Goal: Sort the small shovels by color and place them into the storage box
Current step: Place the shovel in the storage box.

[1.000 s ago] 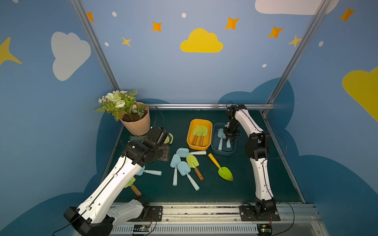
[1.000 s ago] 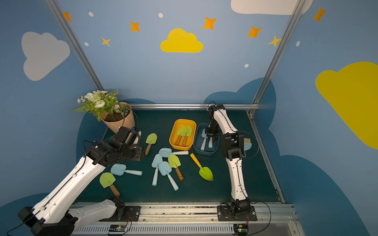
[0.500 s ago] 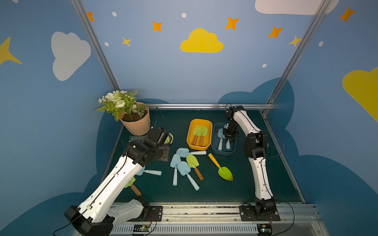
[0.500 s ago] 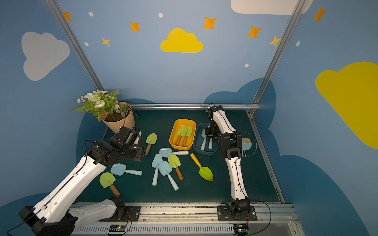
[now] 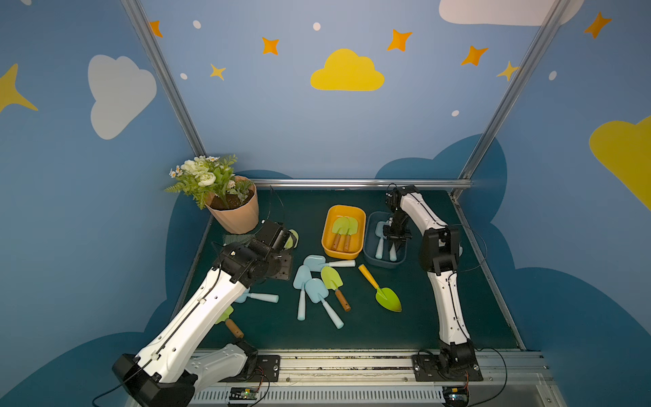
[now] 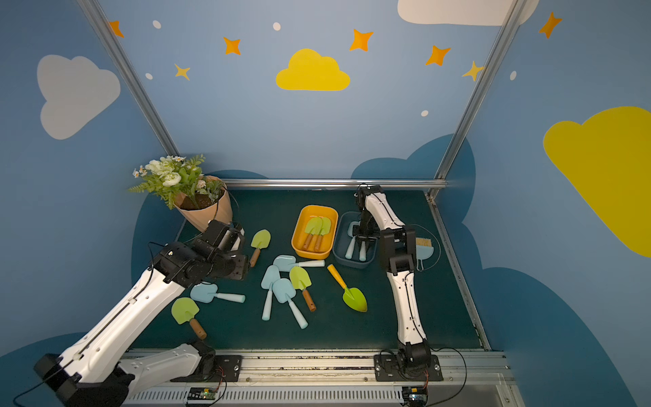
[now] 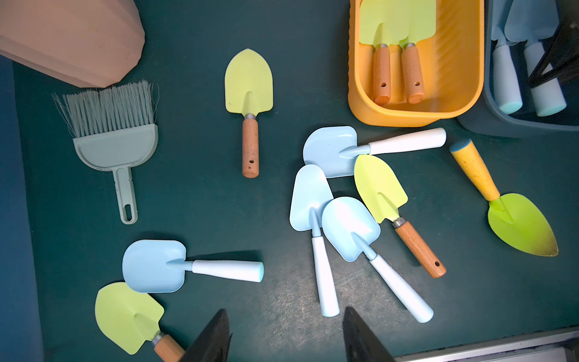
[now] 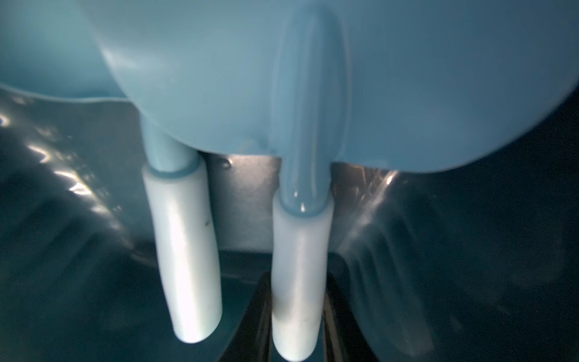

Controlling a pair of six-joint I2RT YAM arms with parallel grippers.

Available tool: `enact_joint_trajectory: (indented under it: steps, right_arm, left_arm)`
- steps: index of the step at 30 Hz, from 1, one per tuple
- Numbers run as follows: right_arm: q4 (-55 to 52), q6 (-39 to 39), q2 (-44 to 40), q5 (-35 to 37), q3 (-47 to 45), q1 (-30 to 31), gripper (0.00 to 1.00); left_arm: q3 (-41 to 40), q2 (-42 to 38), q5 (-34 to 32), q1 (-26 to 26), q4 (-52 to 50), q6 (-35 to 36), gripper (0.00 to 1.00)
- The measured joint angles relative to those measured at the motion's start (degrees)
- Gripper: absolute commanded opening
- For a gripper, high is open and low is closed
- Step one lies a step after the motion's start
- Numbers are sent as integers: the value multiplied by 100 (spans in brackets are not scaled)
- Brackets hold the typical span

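Apparently six blue shovels (image 7: pixel 153 266), six green (image 7: pixel 249 83)

Even brightness, dim blurred right-wrist close-up

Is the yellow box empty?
Not empty: two green shovels with wooden handles lie side by side inside the yellow box.

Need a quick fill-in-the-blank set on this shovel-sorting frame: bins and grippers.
The yellow bin holds ___ green shovels.
In the blue bin, the right gripper is shut on a light blue shovel, gripping its ___.
The left gripper is ___, holding nothing.
Missing: two; handle; open.
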Motion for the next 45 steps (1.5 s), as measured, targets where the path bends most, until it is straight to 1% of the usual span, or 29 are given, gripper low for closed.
enact_joint_trajectory:
  steps: [3, 20, 33, 38, 45]
  right_arm:
    - [2, 0, 0, 0, 0, 0, 11]
    - [9, -20, 0, 66, -2, 11, 32]
    - [-26, -42, -42, 208, 109, 17, 38]
    - [-26, -39, -409, 302, 175, 50, 39]
    - [-22, -33, -1504, 352, 243, 247, 40]
  left_arm:
    - [-4, -2, 0, 7, 0, 0, 50]
    - [-7, -129, 13, 15, -9, -15, 51]
    - [-7, -238, 20, 15, -90, -26, 51]
    - [-7, -295, 52, 15, -96, -50, 51]
    - [2, -417, 57, 15, -256, -181, 51]
